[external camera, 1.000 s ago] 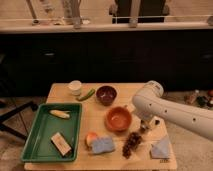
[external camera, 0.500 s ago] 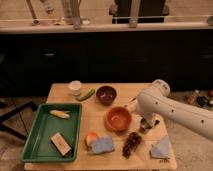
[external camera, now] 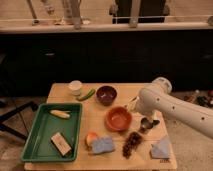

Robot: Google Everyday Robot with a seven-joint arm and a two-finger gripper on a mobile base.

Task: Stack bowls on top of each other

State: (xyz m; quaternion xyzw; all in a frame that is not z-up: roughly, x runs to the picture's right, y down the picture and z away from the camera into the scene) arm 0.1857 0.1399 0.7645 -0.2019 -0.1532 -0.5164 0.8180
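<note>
On the wooden table (external camera: 131, 90) in the middle of the frame the two bowls sit apart, not yet stacked. The wide, shallow orange bowl (external camera: 119, 119) is just right of the table's centre, and the smaller, deeper maroon bowl (external camera: 106, 94) lies above and a little left of it, nearer the far edge. Both stand upright with the mouth up, so either could take the other; since the maroon one is narrower, it would most likely nest inside the orange one. The white arm (external camera: 172, 106) comes in from the right edge and bends down, so that the gripper (external camera: 148, 123) hangs low over the table just to the right of the orange bowl's rim, close beside it but not visibly touching. The gripper is open. The maroon bowl is well clear of it, up and to the left, past the orange bowl. The arm's stance suggests an approach to the orange bowl's near rim, though that is only a reading. Clutter crowds the lower part of the table: a dark bunch of grapes (external camera: 132, 143) just below the gripper, a blue sponge (external camera: 103, 145), a small orange fruit (external camera: 91, 138) and a pale packet (external camera: 161, 149). A white cup (external camera: 75, 87) and a green vegetable (external camera: 86, 95) sit at the upper left, and a green tray (external camera: 35, 131) fills the left side.
</note>
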